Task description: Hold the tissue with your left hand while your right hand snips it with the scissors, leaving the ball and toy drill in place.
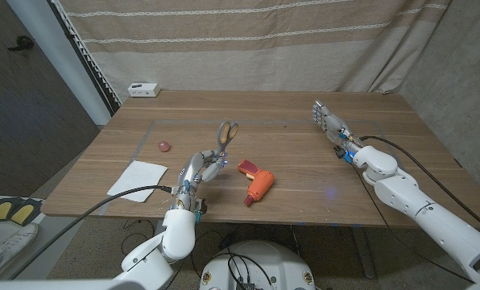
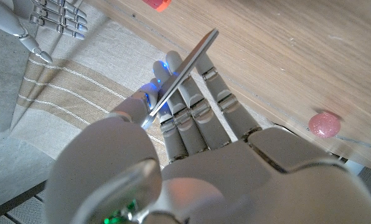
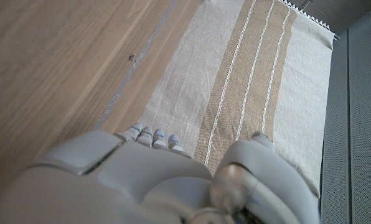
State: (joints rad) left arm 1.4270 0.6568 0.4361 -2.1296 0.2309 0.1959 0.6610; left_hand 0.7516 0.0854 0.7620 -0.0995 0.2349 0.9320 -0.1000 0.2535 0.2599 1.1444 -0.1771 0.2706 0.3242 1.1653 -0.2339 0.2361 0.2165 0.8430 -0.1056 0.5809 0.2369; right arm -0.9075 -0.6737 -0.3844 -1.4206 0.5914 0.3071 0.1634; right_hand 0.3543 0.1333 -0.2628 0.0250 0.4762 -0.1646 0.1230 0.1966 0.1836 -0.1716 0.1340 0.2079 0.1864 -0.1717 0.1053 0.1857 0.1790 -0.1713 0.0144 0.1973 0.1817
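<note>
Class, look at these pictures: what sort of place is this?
Probably a robot test room, not a home: a bare wooden table with a striped cloth backdrop hung behind it, and a toy drill and scissors as props.

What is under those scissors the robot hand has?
The left robot hand holds the scissors up, handles raised; beneath them lies bare wooden table. The tissue lies apart.
</note>
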